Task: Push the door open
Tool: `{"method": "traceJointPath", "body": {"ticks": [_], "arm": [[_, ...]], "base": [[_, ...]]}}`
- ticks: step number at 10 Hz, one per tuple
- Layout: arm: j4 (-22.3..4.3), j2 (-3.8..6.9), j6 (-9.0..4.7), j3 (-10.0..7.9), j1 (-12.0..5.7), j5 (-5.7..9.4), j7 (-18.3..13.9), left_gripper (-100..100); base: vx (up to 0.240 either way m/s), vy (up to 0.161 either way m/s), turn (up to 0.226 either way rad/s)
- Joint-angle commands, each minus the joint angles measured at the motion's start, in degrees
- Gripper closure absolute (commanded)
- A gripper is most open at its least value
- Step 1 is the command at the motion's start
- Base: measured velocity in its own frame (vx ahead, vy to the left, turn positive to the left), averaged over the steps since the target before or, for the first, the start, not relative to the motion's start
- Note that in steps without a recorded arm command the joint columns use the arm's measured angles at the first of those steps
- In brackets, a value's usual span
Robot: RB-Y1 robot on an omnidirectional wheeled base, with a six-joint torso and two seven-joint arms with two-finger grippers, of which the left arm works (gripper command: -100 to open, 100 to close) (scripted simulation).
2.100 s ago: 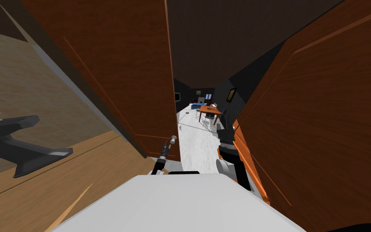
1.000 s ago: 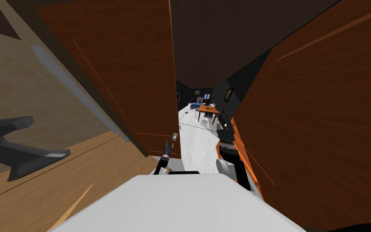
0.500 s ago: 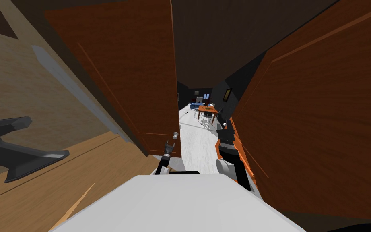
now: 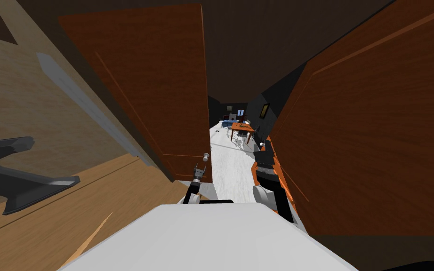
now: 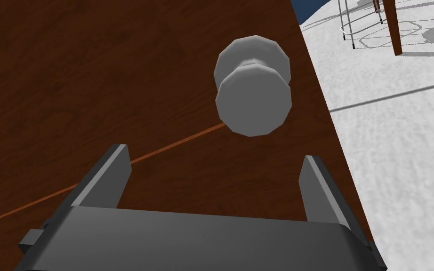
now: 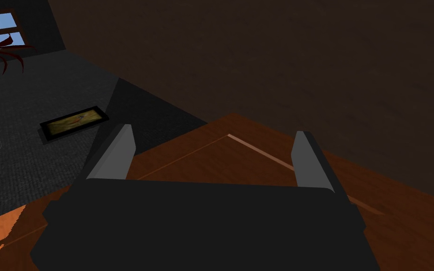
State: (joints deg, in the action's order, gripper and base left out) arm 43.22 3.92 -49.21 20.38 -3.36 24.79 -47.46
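Position: I stood at a double doorway, both leaves swung part open.

- Left door leaf (image 4: 155, 84): brown wood grain, standing ajar to my left. Its free edge ran down to the white floor (image 4: 230, 169) that showed through the gap.
- Right door leaf (image 4: 376, 131): the same brown wood, ajar to my right.
- Door knob (image 5: 253, 94): round, plain grey, mounted close to the free edge of the left leaf. In the head view it sat low on the leaf (image 4: 206, 156), just above my left forearm (image 4: 191, 188).

Left jaws: apart, holding nothing. They pointed at the face of the left leaf. The knob lay just beyond their tips, roughly between them but nearer the one on the door-edge side. It was clear of both.

Right jaws: apart, holding nothing. My right forearm (image 4: 265, 164) was raised at the inner edge of the right leaf. In the wrist view the leaf's panelled wood (image 6: 258, 160) lay directly past the tips. I could not tell whether they touched it.

Beyond the gap: an orange-brown table (image 4: 243, 127) stood far down the white floor, well away from both leaves.

Near side: wood plank floor (image 4: 93, 202) to my left, with a dark angular object (image 4: 18, 181) on it, unidentified.
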Motion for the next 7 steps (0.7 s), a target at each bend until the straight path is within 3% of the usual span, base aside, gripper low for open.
{"method": "traceJointPath", "body": {"ticks": [1, 2, 6, 7], "arm": [[-0.21, -0.29, 0.35, 0.81, -0.48, 1.57, -2.86, -100], [-0.21, -0.29, 0.35, 0.81, -0.48, 1.57, -3.68, -100], [-1.0, -0.91, 0.73, 2.29, -1.5, 4.39, -9.68, -100], [-1.0, -0.91, 0.73, 2.29, -1.5, 4.39, -10.33, -100]], "base": [[-0.062, 0.023, -0.033], [-0.043, 0.021, -0.012], [-0.039, 0.02, -0.021], [-0.04, 0.016, -0.01]]}}
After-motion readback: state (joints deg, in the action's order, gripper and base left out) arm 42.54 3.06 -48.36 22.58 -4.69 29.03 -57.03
